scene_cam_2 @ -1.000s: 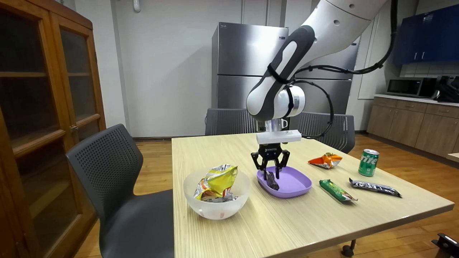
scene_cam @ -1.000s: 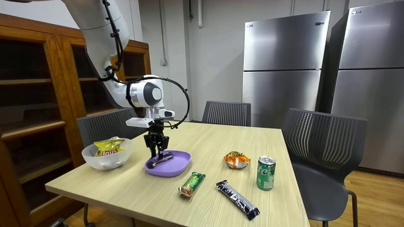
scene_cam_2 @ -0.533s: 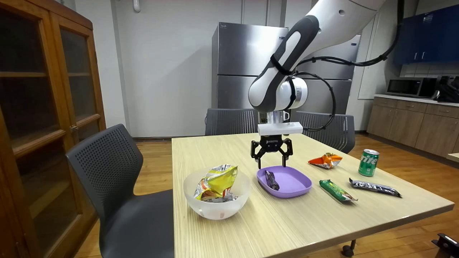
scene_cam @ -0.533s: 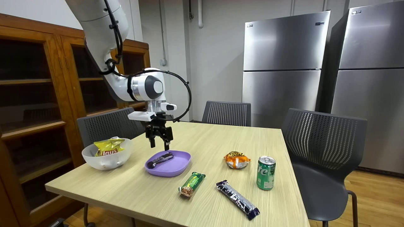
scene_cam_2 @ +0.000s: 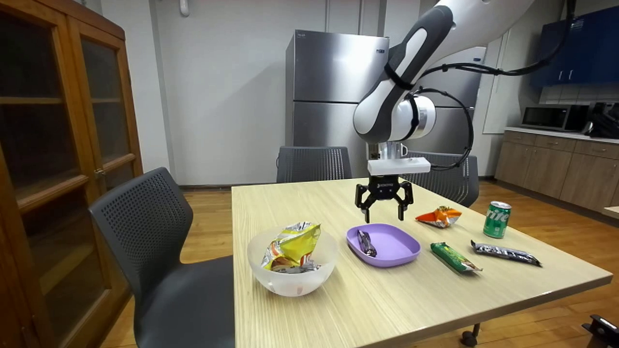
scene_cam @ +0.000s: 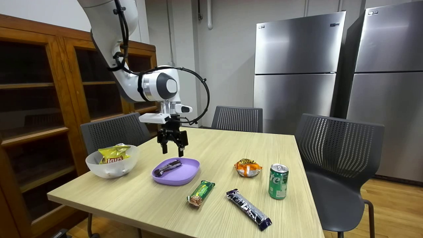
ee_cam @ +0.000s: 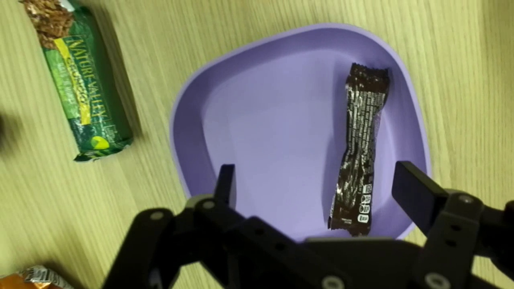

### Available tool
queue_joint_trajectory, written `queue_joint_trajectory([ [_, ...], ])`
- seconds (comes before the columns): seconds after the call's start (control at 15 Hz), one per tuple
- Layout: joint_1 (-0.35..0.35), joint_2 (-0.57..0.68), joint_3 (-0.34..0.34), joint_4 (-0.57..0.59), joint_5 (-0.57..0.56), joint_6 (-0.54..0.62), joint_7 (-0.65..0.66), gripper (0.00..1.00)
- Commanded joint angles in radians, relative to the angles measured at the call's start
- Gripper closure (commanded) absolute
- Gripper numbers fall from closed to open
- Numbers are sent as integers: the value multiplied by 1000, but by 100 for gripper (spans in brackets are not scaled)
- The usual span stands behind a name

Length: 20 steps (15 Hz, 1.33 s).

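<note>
Checking wrist view: my gripper (ee_cam: 315,172) is spread wide, holding nothing, near a purple dish (ee_cam: 273,140); dark candy bar (ee_cam: 360,148) lies inside it, close to the right-hand side. Green snack bar (ee_cam: 86,88) on the table (ee_cam: 152,60), left of the dish. In an exterior view I get a bowl (scene_cam: 112,170) holding a chip bag (scene_cam: 114,153), near the dish. In an exterior view my gripper hangs clear of the dish; orange bag (scene_cam_2: 442,216), soda can (scene_cam_2: 496,220), black-and-silver bar (scene_cam_2: 506,253) off to the right.
</note>
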State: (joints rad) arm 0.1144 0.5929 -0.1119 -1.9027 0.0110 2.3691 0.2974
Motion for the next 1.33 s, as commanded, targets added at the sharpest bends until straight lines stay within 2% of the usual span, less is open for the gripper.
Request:
queue_joint_trajectory([
  [0.0, -38, -74, 24, -78, -6, -11, -62, 0],
  [0.07, -26, -20, 14, -27, -11, -2, -21, 0],
  [1.07, -28, -15, 15, -30, -11, 1, -24, 0],
  [1.27, -39, -24, 14, -53, -9, 30, -40, 0],
])
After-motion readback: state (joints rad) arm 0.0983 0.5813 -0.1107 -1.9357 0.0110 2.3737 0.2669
